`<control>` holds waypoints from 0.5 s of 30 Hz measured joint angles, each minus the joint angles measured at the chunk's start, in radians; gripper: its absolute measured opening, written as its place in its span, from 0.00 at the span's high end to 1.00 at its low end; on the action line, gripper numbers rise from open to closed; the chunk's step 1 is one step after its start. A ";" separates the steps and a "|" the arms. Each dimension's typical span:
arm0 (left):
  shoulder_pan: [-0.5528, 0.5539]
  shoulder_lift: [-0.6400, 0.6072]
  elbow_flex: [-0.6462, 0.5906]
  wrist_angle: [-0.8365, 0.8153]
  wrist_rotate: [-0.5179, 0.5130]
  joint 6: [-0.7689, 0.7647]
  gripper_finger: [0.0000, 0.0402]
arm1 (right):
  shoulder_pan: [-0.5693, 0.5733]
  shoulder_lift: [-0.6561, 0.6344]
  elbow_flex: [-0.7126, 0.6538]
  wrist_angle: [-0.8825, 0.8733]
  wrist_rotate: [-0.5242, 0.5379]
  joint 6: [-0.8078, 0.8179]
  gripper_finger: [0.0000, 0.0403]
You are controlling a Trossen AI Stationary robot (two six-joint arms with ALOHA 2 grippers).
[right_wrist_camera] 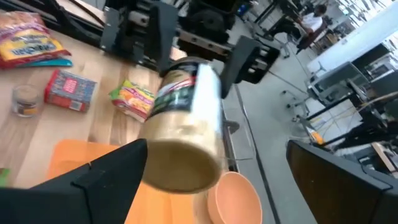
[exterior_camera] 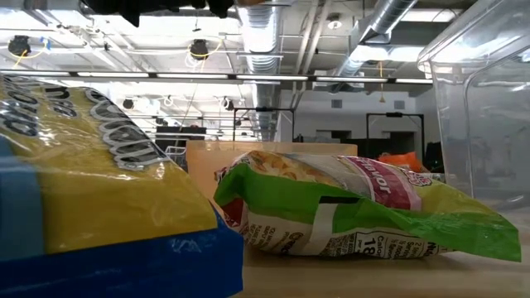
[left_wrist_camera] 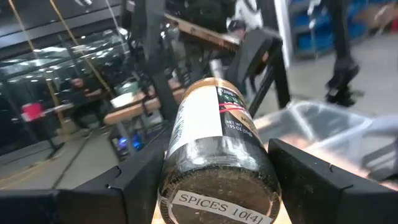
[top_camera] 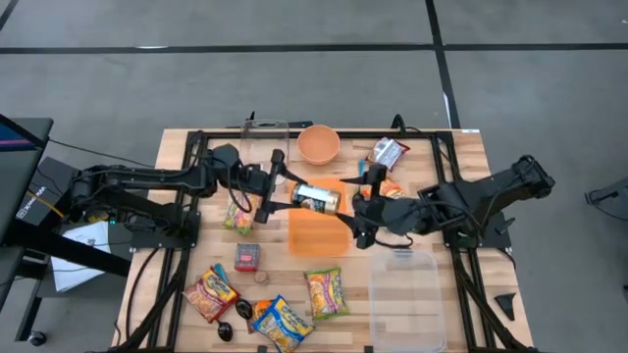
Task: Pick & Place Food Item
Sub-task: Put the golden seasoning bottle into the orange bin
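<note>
The left gripper (top_camera: 280,194) clamps one spice jar (top_camera: 316,198) sideways at frame center, above one orange cutting board (top_camera: 316,233). Facing it, the right gripper (top_camera: 361,206) is spread wide, holding nothing. The jar hides part of the board. One orange bowl (top_camera: 318,143) sits above; one clear tub (top_camera: 405,284) lies lower right.

Wooden worktop (top_camera: 461,157), orange bowl (top_camera: 318,144) at its far edge, clear lidded tub (top_camera: 403,286) near the front right, grey floor (top_camera: 294,78) beyond, overhead ducts (exterior_camera: 389,33) in the room
</note>
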 joint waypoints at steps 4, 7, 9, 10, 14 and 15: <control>0.001 0.000 0.001 0.057 0.001 -0.096 0.35 | 0.004 0.002 0.000 0.003 0.001 -0.005 0.05; 0.001 0.000 0.001 0.075 0.001 -0.165 0.35 | -0.007 0.011 0.000 0.011 0.002 -0.026 0.05; 0.001 0.000 0.001 0.085 0.000 -0.175 0.35 | -0.013 0.011 -0.001 0.031 -0.004 -0.045 0.05; 0.001 0.000 0.001 0.091 -0.001 -0.176 0.35 | -0.017 0.009 0.000 0.041 -0.006 -0.056 0.05; 0.001 0.000 0.001 0.095 0.000 -0.184 0.35 | -0.036 0.010 0.000 0.089 -0.043 -0.088 0.05; 0.001 0.000 0.001 0.097 0.000 -0.184 0.35 | -0.043 0.010 0.000 0.100 -0.061 -0.090 0.05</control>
